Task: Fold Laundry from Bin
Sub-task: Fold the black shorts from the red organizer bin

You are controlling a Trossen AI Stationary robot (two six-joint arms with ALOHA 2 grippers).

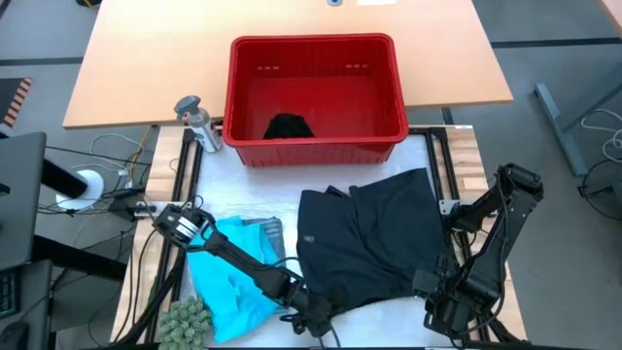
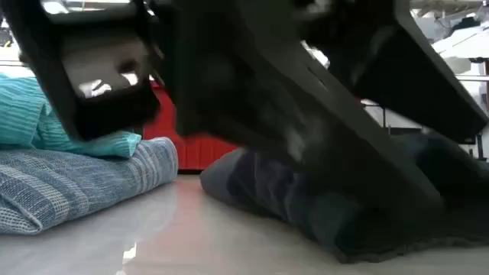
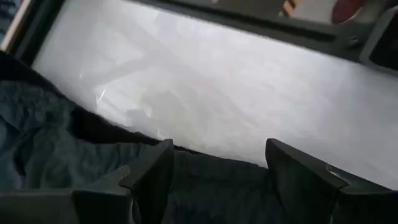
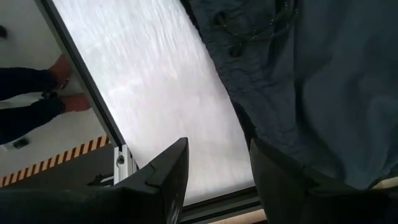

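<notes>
Black cloth dominated what I saw: a large black garment (image 1: 374, 238) lay spread on the white table cover (image 1: 228, 185) in front of the red bin (image 1: 316, 92), rumpled, with folds along its near edge. A second small black piece (image 1: 289, 126) sat crumpled at the bottom of the bin, which stood at the table's far side. Left of the spread garment lay the turquoise garment (image 1: 228, 277), bunched, over the blue-grey striped one (image 1: 267, 231); in the low view the striped cloth (image 2: 84, 179) was a soft roll under the turquoise. The left gripper (image 1: 313, 319) was low at the black garment's near left corner; its wrist view showed the fingers (image 3: 152, 177) parted, cloth under them, nothing clamped. The right gripper (image 1: 442, 309) was at the near right edge, fingers (image 4: 168, 171) apart over the cover, just beside the garment's edge. A grey bottle (image 1: 197, 122) stood left of the bin.
</notes>
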